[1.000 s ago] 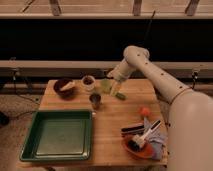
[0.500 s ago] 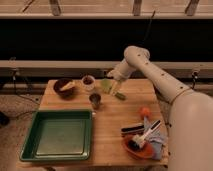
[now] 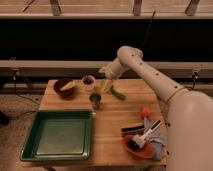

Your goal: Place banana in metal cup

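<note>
The banana (image 3: 70, 85) is a small pale yellow piece lying in the dark brown bowl (image 3: 62, 90) at the back left of the wooden table. The metal cup (image 3: 95, 100) is a small dark grey cylinder standing upright near the table's middle, in front of the cream-white cup (image 3: 88, 81). My gripper (image 3: 104, 86) hangs high over the table just behind and to the right of the metal cup, between the white cup and the green vegetable-like item (image 3: 118, 93). It is well right of the bowl.
A large green tray (image 3: 57, 135) fills the front left of the table (image 3: 112, 125). An orange plate (image 3: 129, 148) with utensils sits at the front right, with a small orange item (image 3: 144, 111) behind it. My white arm reaches in from the right.
</note>
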